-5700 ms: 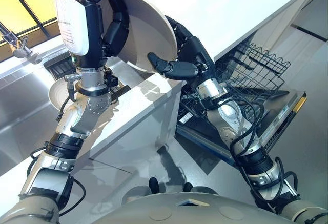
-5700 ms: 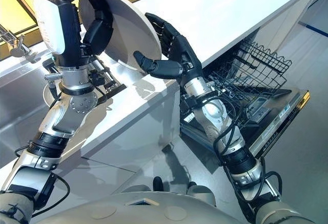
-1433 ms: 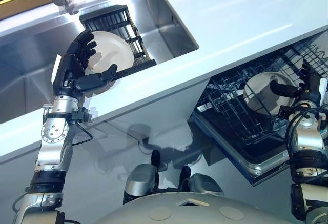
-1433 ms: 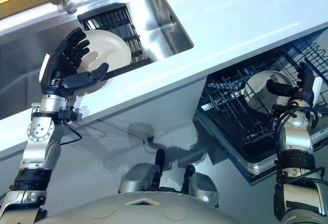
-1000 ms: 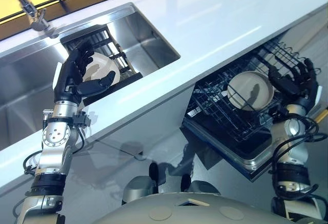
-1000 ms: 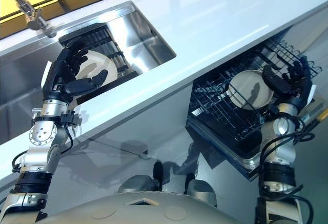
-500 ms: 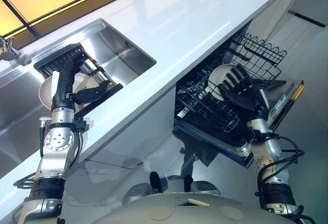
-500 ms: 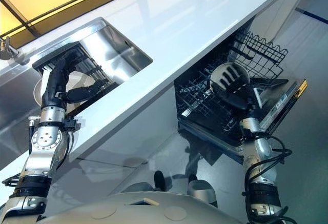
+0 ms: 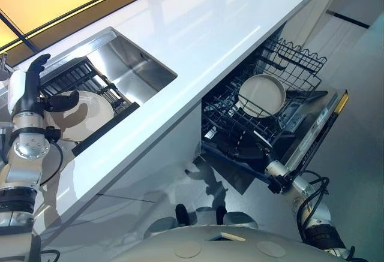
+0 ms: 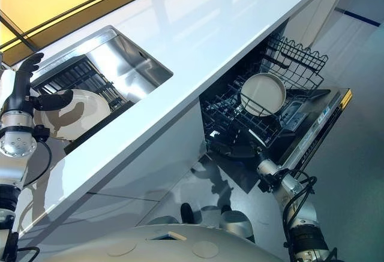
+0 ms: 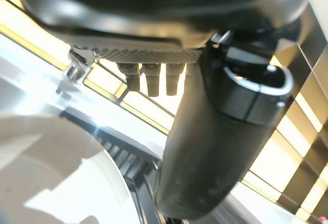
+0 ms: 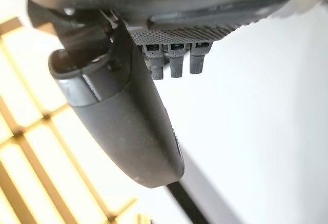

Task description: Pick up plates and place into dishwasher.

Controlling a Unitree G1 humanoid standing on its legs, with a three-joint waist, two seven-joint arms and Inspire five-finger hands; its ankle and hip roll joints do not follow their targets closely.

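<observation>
A white plate (image 9: 262,94) stands in the black lower rack (image 9: 298,64) of the open dishwasher, with no hand on it. Another white plate (image 9: 84,115) leans in the black dish rack (image 9: 72,76) inside the steel sink (image 9: 135,64). My left hand (image 9: 29,91) is at the far left beside that plate, open, fingers straight up and thumb (image 11: 215,137) stretched over the plate's rim (image 11: 61,147). My right hand (image 12: 123,121) is open and holds nothing. Its forearm (image 9: 294,187) rises at the front corner of the dishwasher door.
The long white countertop (image 9: 204,28) runs between sink and dishwasher. The dishwasher door (image 9: 318,130) lies folded down and juts out over the grey floor (image 9: 360,94). A faucet (image 11: 76,69) stands behind the sink.
My right hand has let go of the plate in the dishwasher rack and moved back over the open door. The left hand has drawn back to the left of the sink plate.
</observation>
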